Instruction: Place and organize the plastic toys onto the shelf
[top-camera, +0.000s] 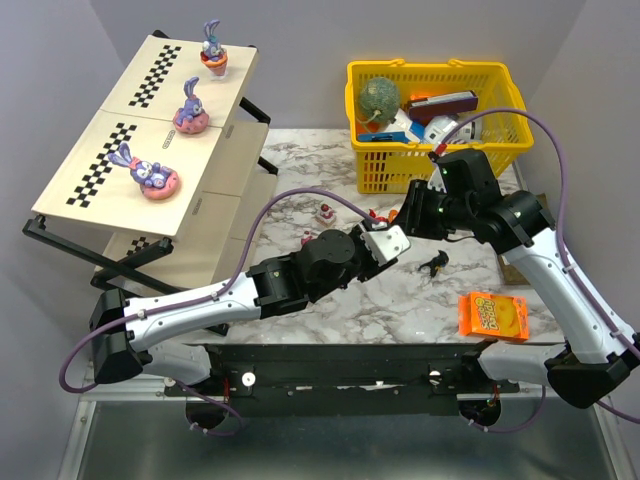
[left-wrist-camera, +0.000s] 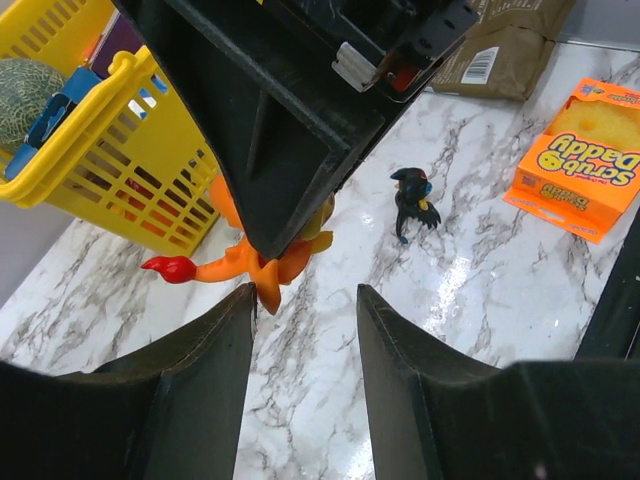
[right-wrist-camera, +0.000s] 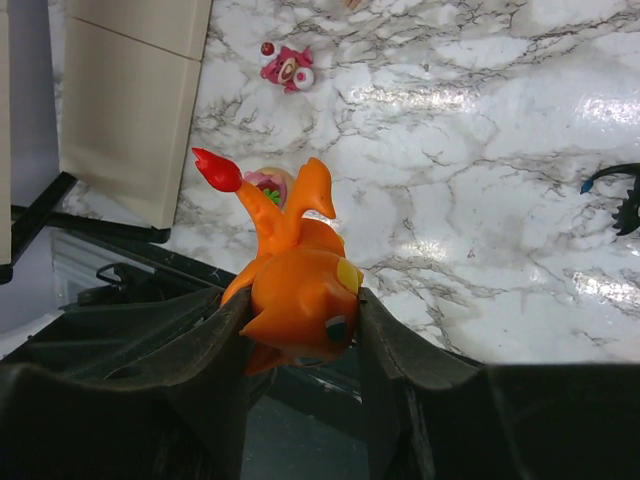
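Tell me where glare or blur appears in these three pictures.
Right wrist view: strong white glare on the marble table, and its own fingers look dark and soft. Left wrist view: milder glare on the table near the black toy. Top external view: even light, sharp, soft shadows only.

figurine: orange, red-tipped | basket: yellow | shelf: beige, checkered strips | table: marbled
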